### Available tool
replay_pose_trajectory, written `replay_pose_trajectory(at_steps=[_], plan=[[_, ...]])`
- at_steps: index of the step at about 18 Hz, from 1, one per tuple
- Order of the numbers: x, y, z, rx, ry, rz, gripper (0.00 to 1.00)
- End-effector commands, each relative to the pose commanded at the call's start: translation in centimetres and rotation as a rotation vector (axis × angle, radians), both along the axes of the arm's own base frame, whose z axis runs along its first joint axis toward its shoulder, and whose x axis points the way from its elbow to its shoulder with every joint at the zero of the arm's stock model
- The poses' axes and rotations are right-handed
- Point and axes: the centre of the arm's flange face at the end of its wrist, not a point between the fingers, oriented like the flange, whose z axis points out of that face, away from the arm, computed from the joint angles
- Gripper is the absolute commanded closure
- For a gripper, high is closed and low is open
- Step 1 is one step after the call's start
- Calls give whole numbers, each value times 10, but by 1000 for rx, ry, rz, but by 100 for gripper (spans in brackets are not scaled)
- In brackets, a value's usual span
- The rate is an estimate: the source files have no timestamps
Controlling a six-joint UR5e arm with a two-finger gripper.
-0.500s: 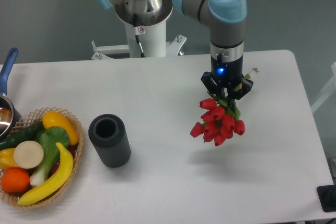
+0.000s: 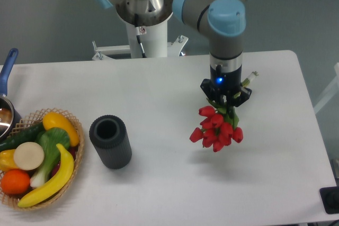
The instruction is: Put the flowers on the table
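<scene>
The flowers (image 2: pixel 217 128) are a small bunch of red tulip buds with green leaves, hanging buds-down at the right middle of the view. My gripper (image 2: pixel 226 99) is shut on their stems, and the pale stem ends stick out to the upper right. The bunch hangs just above the white table (image 2: pixel 159 183) and casts a faint shadow below it. I cannot tell whether the lowest buds touch the tabletop.
A dark grey cylinder vase (image 2: pixel 109 142) stands left of centre. A wicker basket (image 2: pixel 74 162) with a banana, orange and vegetables sits at the left edge. A pot with a blue handle (image 2: pixel 7 72) is at the far left. A black object (image 2: pixel 331 199) sits at the lower right.
The gripper and the flowers have shifted slightly left and down in the view. The grip on the stems is unchanged.
</scene>
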Motion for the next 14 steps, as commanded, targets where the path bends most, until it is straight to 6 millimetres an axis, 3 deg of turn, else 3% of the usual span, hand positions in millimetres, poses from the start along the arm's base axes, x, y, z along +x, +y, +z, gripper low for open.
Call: replay_pose_trajectory(at_steps=[6, 10, 11, 14], plan=[[-10, 38, -44, -78, -18, -41, 86], [-6, 49, -59, -96, -29, -26, 71], [-6, 50, -59, -94, -29, -27, 61], [-10, 53, -61, -91, -28, -37, 0]])
